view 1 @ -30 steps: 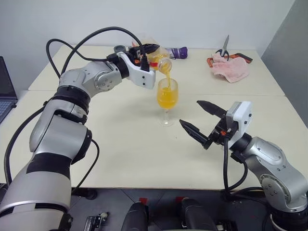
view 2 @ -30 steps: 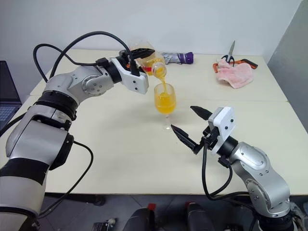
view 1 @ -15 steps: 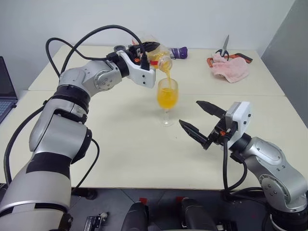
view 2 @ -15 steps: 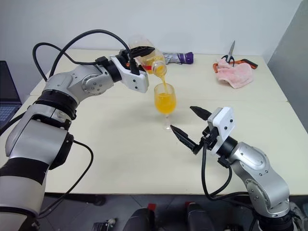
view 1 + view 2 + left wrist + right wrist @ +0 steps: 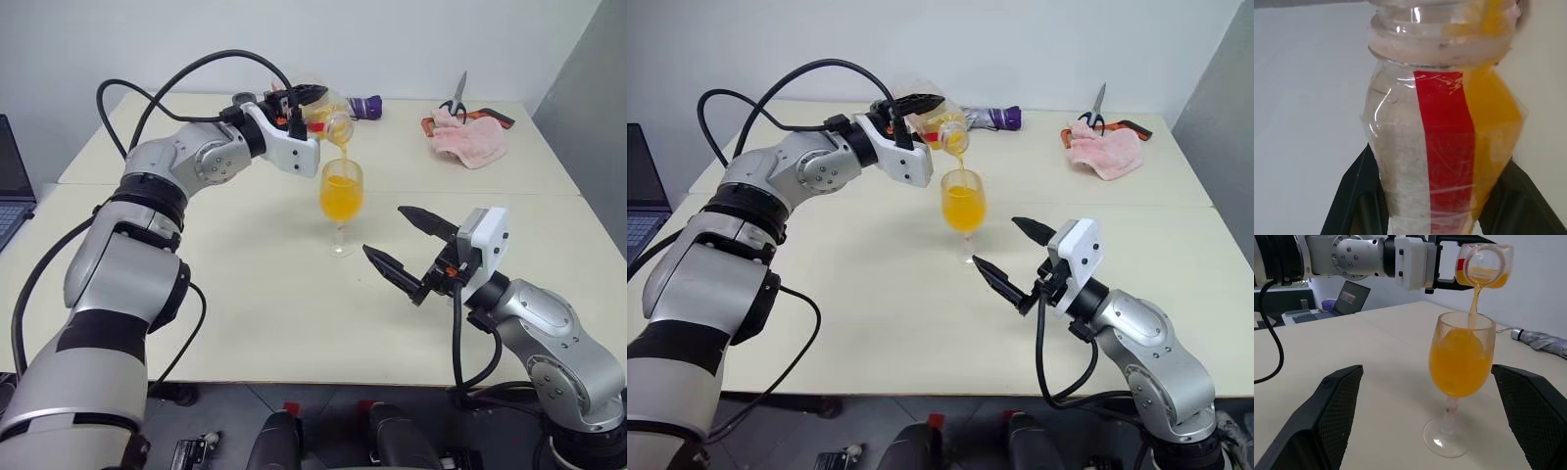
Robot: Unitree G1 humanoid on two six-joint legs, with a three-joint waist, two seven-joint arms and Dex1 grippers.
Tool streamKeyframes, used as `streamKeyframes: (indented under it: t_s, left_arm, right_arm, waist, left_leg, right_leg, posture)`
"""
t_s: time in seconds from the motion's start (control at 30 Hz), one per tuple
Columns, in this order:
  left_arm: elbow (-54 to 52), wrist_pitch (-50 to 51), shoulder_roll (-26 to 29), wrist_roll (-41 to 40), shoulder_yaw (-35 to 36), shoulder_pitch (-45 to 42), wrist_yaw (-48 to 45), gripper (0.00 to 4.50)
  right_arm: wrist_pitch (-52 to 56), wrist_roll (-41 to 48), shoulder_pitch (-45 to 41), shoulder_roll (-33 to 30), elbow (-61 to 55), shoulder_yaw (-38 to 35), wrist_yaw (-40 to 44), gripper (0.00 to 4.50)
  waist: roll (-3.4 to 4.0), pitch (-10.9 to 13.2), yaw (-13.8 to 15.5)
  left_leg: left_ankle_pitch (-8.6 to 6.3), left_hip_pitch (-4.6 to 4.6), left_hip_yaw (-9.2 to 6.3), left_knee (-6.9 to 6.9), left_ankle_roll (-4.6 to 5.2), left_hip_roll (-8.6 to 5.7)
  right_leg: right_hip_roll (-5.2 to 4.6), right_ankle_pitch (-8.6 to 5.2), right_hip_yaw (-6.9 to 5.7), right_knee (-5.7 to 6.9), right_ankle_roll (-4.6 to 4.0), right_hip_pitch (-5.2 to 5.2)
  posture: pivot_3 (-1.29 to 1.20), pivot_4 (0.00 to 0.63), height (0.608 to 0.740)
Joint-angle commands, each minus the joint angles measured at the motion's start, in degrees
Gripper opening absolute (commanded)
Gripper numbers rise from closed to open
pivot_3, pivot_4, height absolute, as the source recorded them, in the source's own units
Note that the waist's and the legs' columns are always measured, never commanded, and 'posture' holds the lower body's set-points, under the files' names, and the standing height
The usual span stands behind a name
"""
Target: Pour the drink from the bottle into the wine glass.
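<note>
The bottle [image 5: 326, 116] is tipped with its long axis near level, mouth lowest and directly above the rim of the wine glass [image 5: 341, 204]. A thin stream of the drink [image 5: 1475, 297] falls from the mouth into the bowl. The bowl is already well filled, while only a small pool remains in the lower side of the bottle. The left gripper [image 5: 299, 101] is clenched around the bottle body, one finger on each side, and holds it clear of the counter [image 5: 265, 294]. The glass stands upright on the counter below the mouth and just beyond the right gripper [image 5: 399, 246], which is released, jaws wide, touching nothing. The coming move is judged to depend on the mouth-over-rim alignment: rolling the bottle back upright stops the flow.

Count: one bottle, one wine glass, two grippers. At the far edge of the counter lie one pink cloth [image 5: 470, 139] and one pair of scissors [image 5: 457, 98].
</note>
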Motion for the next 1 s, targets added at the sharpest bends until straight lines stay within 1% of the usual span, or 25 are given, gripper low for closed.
streamKeyframes:
  t_s: [0.03, 0.13, 0.17, 0.3, 0.4, 0.5, 0.57, 0.67, 0.8, 0.9, 1.0]
  left_arm:
    - [-0.43, 0.32, -0.57, -6.71, 4.49, -0.26, -4.26, 1.80]
    - [-0.84, 0.61, -1.46, -10.35, 6.37, 0.96, -8.12, 1.80]
    - [-0.64, 1.39, -2.27, -13.20, 8.05, 1.62, -10.82, 1.80]
    - [-1.52, 3.59, -3.97, -20.21, 12.14, 3.35, -18.25, 1.80]
    - [-3.22, 8.53, -6.32, -28.89, 17.18, 4.91, -26.89, 1.80]
    - [-5.70, 14.40, -7.13, -34.46, 20.89, 6.25, -32.30, 1.79]
    - [-8.48, 21.08, -6.44, -38.31, 23.78, 8.06, -35.17, 1.79]
    - [-13.67, 31.96, -3.08, -41.83, 27.10, 13.15, -37.96, 1.79]
    - [-23.31, 45.64, 1.05, -45.29, 30.92, 21.74, -38.34, 1.79]
    - [-31.21, 53.64, 3.11, -48.07, 34.24, 27.99, -37.70, 1.78]
    - [-37.27, 60.02, 4.37, -50.89, 37.59, 33.46, -36.72, 1.78]
  right_arm:
    - [-0.51, 0.38, -0.53, -0.05, -2.61, -0.08, -0.38, 4.50]
    - [-0.58, 0.42, -0.65, -0.05, -2.48, 0.04, -0.25, 4.50]
    - [-0.60, 0.44, -0.69, -0.06, -2.43, 0.05, -0.20, 4.50]
    - [-0.62, 0.49, -0.83, -0.15, -2.35, 0.12, -0.11, 4.50]
    - [-0.64, 0.45, -1.10, -0.28, -2.33, 0.25, 0.04, 4.50]
    - [-0.51, 0.55, -1.45, -0.43, -2.32, 0.38, 0.21, 4.50]
    - [0.34, 1.62, -1.84, -1.14, -2.60, 0.49, 1.19, 4.50]
    - [2.33, 3.31, -3.16, -3.64, -2.65, 1.46, 4.25, 4.50]
    - [4.08, 5.31, -6.55, -4.78, -0.54, 2.08, 6.22, 4.50]
    - [5.92, 6.62, -9.73, -5.24, 1.28, 2.98, 7.95, 4.50]
    - [7.04, 6.00, -12.35, -6.45, 3.07, 4.99, 10.22, 4.50]
  waist:
    - [0.00, 0.00, -0.01]
    - [0.00, 0.00, -0.10]
    - [0.00, 0.00, -0.10]
    - [0.00, 0.00, -0.07]
    - [0.00, 0.00, -0.05]
    - [0.00, 0.00, -0.13]
    - [0.01, 0.00, -0.33]
    - [0.03, -0.01, -1.07]
    - [0.03, -0.01, -2.03]
    - [0.02, -0.01, -1.81]
    - [0.02, -0.01, -1.42]
  left_leg:
    - [0.00, 0.00, 0.00, 0.00, 0.00, 0.00]
    - [0.00, 0.03, 0.02, 0.00, 0.00, 0.01]
    - [0.00, 0.03, 0.02, 0.00, 0.00, 0.01]
    - [0.00, 0.03, 0.02, 0.05, 0.00, 0.01]
    - [0.00, 0.01, 0.00, 0.06, 0.00, 0.00]
    - [0.00, 0.02, 0.01, 0.07, 0.00, 0.00]
    - [0.00, 0.03, 0.00, 0.07, 0.00, 0.01]
    - [0.00, 0.07, 0.01, 0.07, 0.01, 0.04]
    - [0.00, 0.16, 0.00, 0.07, 0.01, 0.14]
    - [0.00, 0.13, -0.10, 0.22, 0.00, 0.17]
    - [0.00, 0.04, -0.16, 0.44, 0.00, 0.21]
  right_leg:
    - [0.00, 0.00, -0.01, 0.00, 0.00, 0.00]
    - [0.00, 0.00, 0.02, 0.02, 0.00, 0.00]
    - [0.00, 0.00, 0.02, 0.04, 0.00, 0.00]
    - [0.01, 0.00, 0.01, 0.07, 0.00, 0.00]
    - [0.01, 0.00, 0.00, 0.08, -0.01, 0.00]
    - [0.01, 0.00, 0.00, 0.09, -0.01, 0.00]
    - [0.02, 0.00, 0.02, 0.10, -0.01, 0.00]
    - [0.03, 0.00, 0.05, 0.15, -0.01, 0.00]
    - [0.07, 0.00, 0.06, 0.29, -0.01, 0.00]
    - [0.07, -0.01, -0.01, 0.42, -0.02, 0.00]
    - [0.05, -0.01, -0.05, 0.50, -0.02, 0.00]
  posture:
    - [0.00, 0.150, 0.740]
    - [0.00, 0.150, 0.740]
    - [0.00, 0.150, 0.740]
    - [0.00, 0.150, 0.740]
    - [0.00, 0.150, 0.740]
    - [0.00, 0.150, 0.740]
    - [0.00, 0.150, 0.740]
    - [0.00, 0.150, 0.740]
    - [0.00, 0.150, 0.740]
    - [0.00, 0.150, 0.740]
    - [0.00, 0.150, 0.740]
